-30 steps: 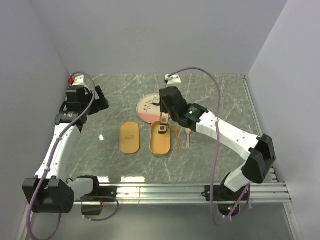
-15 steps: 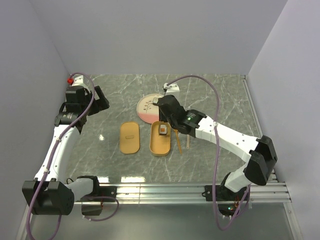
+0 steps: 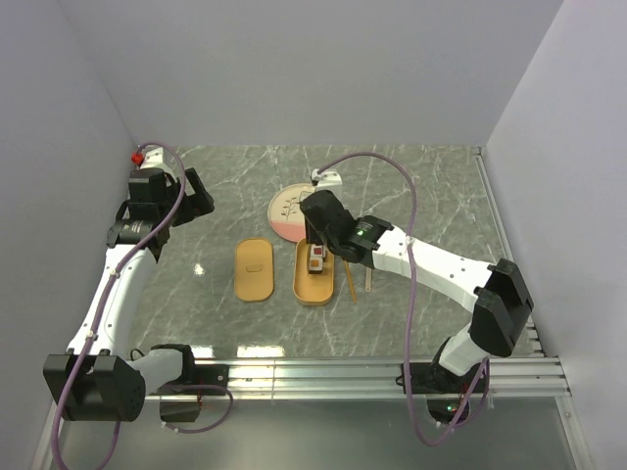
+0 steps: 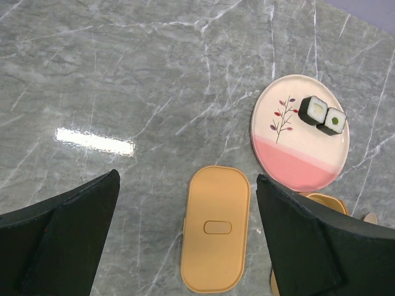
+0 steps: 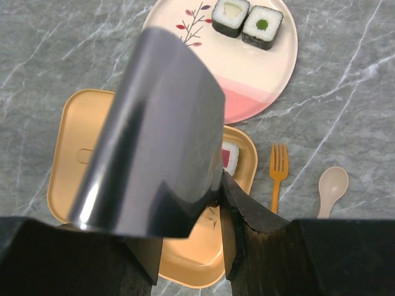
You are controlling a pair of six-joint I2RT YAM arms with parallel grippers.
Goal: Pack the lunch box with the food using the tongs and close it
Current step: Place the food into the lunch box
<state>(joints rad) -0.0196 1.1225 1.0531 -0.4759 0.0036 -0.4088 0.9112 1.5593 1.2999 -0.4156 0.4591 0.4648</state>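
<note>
Where the top view looks down, a grey marbled worktop [image 3: 431, 196] runs between plain lilac walls, a metal rail along its near edge. Above the open lunch box [image 3: 313, 277] hangs the right hand [image 3: 315, 243], clamped on the tongs [image 3: 312, 233]; sushi pieces [image 3: 316, 259] lie in the box below it. To its left lies the lid [image 3: 254, 269], beyond it the plate [image 3: 290, 213].

From the left wrist, the left hand [image 4: 185, 237] gapes wide, the lid between its fingers and bare stone around.

From the right wrist, the tongs [image 5: 154, 142] fill the middle; a fork [image 5: 278, 176] and spoon [image 5: 331, 188] lie right.
</note>
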